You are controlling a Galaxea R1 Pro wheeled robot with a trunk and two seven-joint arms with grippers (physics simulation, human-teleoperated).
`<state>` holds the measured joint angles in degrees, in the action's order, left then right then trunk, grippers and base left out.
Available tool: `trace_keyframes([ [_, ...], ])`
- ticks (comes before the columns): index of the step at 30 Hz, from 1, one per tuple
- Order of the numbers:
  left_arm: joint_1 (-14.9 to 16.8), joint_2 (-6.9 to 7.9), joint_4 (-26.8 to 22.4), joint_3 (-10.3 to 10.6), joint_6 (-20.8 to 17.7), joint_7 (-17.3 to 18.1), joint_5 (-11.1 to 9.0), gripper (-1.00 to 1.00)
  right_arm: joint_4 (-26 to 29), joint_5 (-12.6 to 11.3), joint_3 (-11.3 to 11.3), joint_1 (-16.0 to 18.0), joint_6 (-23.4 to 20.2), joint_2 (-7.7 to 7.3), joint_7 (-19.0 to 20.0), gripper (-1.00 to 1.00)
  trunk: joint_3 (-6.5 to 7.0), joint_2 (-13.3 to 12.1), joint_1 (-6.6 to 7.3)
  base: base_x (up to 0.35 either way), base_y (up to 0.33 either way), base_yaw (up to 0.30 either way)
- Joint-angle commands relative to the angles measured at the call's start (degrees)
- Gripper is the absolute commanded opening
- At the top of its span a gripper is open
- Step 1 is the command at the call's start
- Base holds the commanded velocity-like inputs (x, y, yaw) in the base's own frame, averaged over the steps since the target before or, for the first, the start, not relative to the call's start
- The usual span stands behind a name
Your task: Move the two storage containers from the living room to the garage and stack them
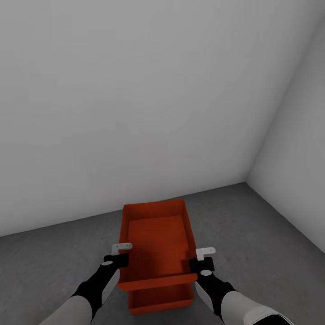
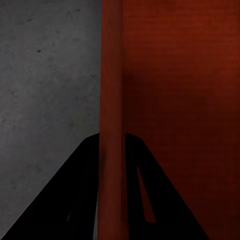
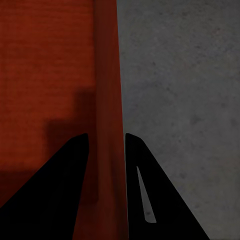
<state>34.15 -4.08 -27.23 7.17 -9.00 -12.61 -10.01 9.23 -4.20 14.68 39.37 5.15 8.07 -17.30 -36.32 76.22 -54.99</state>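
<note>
In the head view an orange-red storage container (image 1: pixel 155 239) is held level between my two arms over the grey concrete floor (image 1: pixel 262 234) of the garage. My left gripper (image 1: pixel 118 259) is shut on its left wall and my right gripper (image 1: pixel 199 264) on its right wall. A second, matching container (image 1: pixel 160 301) sits directly beneath it, its near end sticking out toward me. Whether the two touch I cannot tell. In the left wrist view the rim (image 2: pixel 112 125) runs between my black fingers (image 2: pixel 60 210). The right wrist view shows the other rim (image 3: pixel 107 115) pinched between fingers (image 3: pixel 55 190).
A plain white wall (image 1: pixel 135 90) rises just behind the containers. A second white wall (image 1: pixel 302 171) closes the right side, meeting it in a corner (image 1: pixel 247 180). Bare concrete spreads left and right of the containers.
</note>
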Motion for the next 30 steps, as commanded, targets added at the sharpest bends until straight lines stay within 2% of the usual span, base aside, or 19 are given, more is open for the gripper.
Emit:
trace_keyframes([
  [1, 0.04, -1.72, -2.22, -0.66, -0.4, -3.74, -2.62, -1.0, -0.18, -0.81, -1.32, 0.0, 0.47, 1.93, 0.08, -1.0, -0.23, 0.44, -0.22, 0.0, 0.0, 0.0],
  [7, 0.04, -1.68, -2.22, -0.66, -0.4, -3.74, -2.62, -1.0, -0.18, -0.81, -1.32, 0.0, 0.47, 1.93, 0.08, -1.0, -1.31, 2.85, -1.54, 0.0, 0.0, 0.0],
  [30, 0.04, -1.63, -1.47, -0.66, -0.43, -3.65, -2.64, -1.0, -0.18, -0.81, -1.32, 0.0, 0.46, 1.93, 0.08, -1.0, -1.31, 2.85, -1.54, -0.003, 0.0, 0.0],
])
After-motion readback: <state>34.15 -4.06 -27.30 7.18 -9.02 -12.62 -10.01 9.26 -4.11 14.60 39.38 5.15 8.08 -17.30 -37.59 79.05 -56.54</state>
